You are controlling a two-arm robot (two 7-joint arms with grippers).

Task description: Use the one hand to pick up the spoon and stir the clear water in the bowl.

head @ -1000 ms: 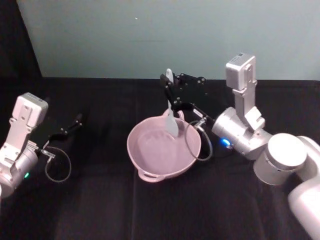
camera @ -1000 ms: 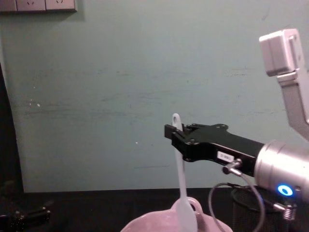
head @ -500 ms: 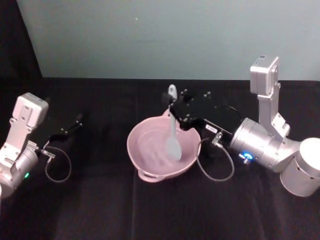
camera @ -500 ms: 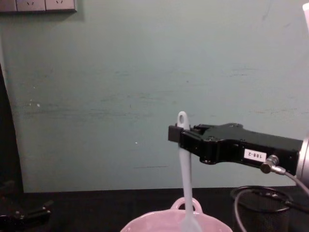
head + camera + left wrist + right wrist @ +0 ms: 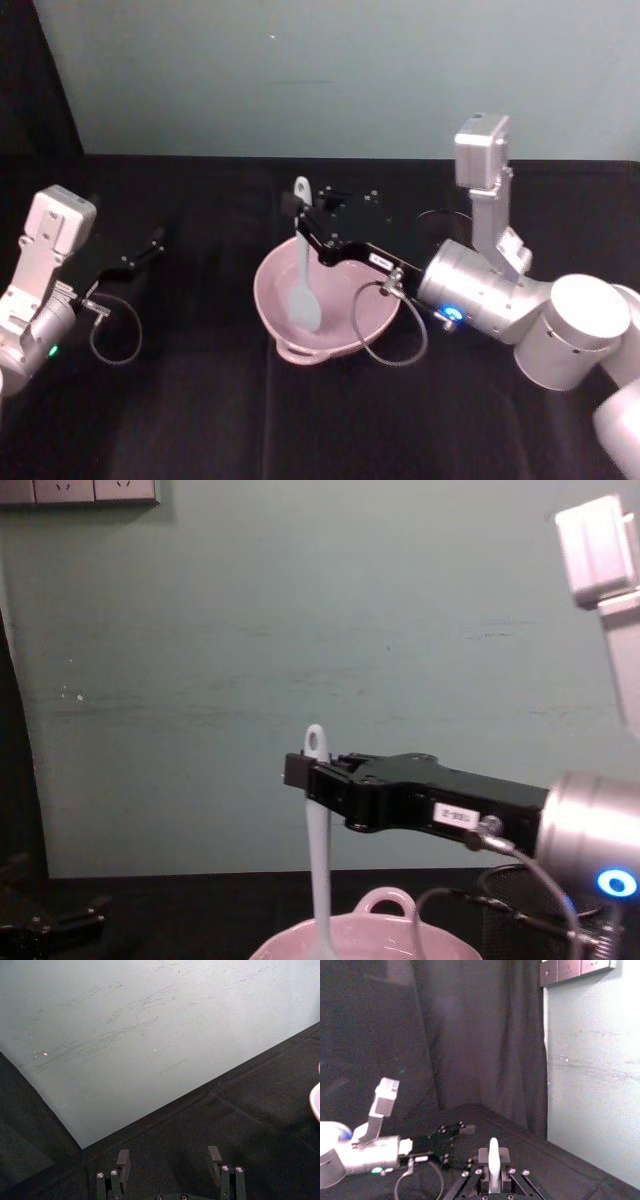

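The pale pink bowl point(image 5: 335, 330) sits mid-table, its rim and loop handle low in the chest view point(image 5: 385, 908). My right gripper point(image 5: 308, 225) is shut on the upper handle of the white spoon point(image 5: 303, 290), which hangs nearly upright with its broad head down inside the bowl's left half. From the chest the spoon point(image 5: 318, 860) drops from the black right gripper point(image 5: 305, 772) into the bowl. In the right wrist view the spoon's handle tip point(image 5: 493, 1157) stands between the closed fingers. My left gripper point(image 5: 150, 245) rests at the far left, open point(image 5: 169, 1160).
A black wire-mesh cup point(image 5: 545, 905) stands behind the bowl on the right. Grey cables loop beside the bowl point(image 5: 385, 335) and by the left arm point(image 5: 115, 335). Black cloth covers the table point(image 5: 300, 430); a teal wall stands behind.
The right gripper has swept the spoon leftward across the bowl, from its right-centre to its left half. The left arm has not moved.
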